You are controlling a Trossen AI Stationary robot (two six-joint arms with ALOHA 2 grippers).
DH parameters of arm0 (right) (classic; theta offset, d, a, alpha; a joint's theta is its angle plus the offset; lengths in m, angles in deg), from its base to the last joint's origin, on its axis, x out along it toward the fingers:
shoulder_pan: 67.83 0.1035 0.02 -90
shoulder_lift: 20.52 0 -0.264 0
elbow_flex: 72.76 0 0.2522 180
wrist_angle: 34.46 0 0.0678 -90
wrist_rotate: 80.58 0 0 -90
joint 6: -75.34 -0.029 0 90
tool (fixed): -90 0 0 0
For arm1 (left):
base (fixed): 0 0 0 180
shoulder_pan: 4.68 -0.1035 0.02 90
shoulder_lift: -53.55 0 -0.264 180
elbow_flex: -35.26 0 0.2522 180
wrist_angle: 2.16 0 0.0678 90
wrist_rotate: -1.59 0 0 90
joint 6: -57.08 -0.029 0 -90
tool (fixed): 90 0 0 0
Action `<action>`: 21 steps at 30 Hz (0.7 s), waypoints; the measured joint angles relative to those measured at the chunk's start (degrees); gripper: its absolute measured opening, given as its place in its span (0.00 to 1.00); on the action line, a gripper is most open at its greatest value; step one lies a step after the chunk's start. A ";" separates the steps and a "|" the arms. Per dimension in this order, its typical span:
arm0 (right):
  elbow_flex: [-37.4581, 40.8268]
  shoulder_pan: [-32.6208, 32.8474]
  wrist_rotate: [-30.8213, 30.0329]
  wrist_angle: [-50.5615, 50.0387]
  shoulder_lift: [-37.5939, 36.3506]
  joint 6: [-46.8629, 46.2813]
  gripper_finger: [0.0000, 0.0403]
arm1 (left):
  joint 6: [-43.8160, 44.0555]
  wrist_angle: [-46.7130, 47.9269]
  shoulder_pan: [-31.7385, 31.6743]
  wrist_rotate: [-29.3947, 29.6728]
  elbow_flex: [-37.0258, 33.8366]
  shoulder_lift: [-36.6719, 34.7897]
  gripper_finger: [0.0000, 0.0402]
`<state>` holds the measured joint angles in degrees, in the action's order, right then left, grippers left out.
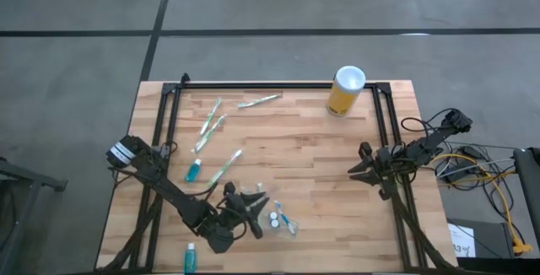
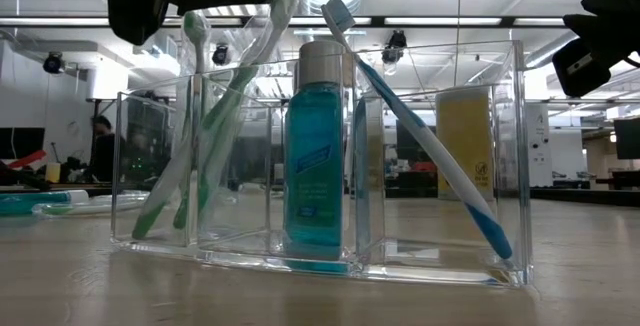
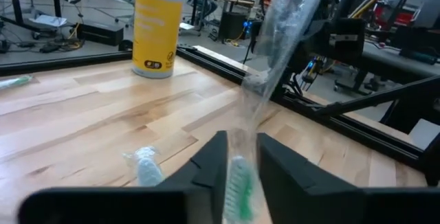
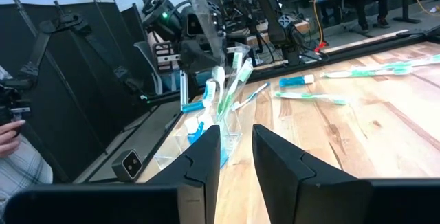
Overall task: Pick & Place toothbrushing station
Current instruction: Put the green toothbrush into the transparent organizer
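Clear plastic holder (image 2: 505,156) sits at the near edge of the table (image 1: 321,144), left of centre, right under the left arm. It is see-through, thin-walled and split into compartments. In the low view it holds green toothbrushes (image 2: 215,116) leaning in the left compartment, a teal bottle (image 2: 313,166) upright in the middle and a blue toothbrush (image 2: 430,146) slanted across the right one. The brushes look light, thin, stiff and a bit springy. The one at the left gripper (image 3: 240,138) is in a clear wrapper, so it's probably slick and may twist or slide. Best hold is mid-handle, across the narrow side, not the bristles. The holder itself is likely light and tippy, with hard smooth walls, so push a brush down gently or it scoots. Left gripper is over the holder with the wrapped green brush between its jaws. They stand slightly apart, with a sliver of gap on one side, so it doesn't look clamped. More to place: loose toothbrushes (image 1: 209,123) at the far left of the table and a small teal tube (image 1: 193,172) nearer. The tube is small and round and will roll, so take it across the body, not the cap. Right gripper (image 4: 237,131) waits at the right edge, jaws apart, empty. Yellow can (image 1: 344,91) at the far edge isn't part of this.
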<state>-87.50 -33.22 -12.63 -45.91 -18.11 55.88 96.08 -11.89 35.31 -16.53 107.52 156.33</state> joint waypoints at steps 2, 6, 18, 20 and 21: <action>0.00 0.00 -0.01 0.00 0.00 0.01 0.20 | -0.03 0.05 0.01 0.04 0.10 0.00 0.26; 0.00 0.00 0.00 0.00 0.00 0.00 0.19 | 0.02 0.01 0.01 0.09 0.40 0.00 0.33; 0.00 0.00 0.01 0.00 0.00 0.00 0.18 | -2.91 0.01 0.01 2.73 2.13 -0.20 0.41; 0.00 0.00 -0.01 0.00 0.00 0.00 0.19 | -4.75 0.01 0.03 2.79 2.65 -0.45 0.42; 0.00 0.00 -0.01 0.00 0.00 0.01 0.20 | -5.64 0.01 0.01 2.99 2.96 -0.57 0.43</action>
<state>-87.50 -33.22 -12.64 -45.91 -18.11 55.89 90.44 -11.88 35.33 -13.54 110.49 155.76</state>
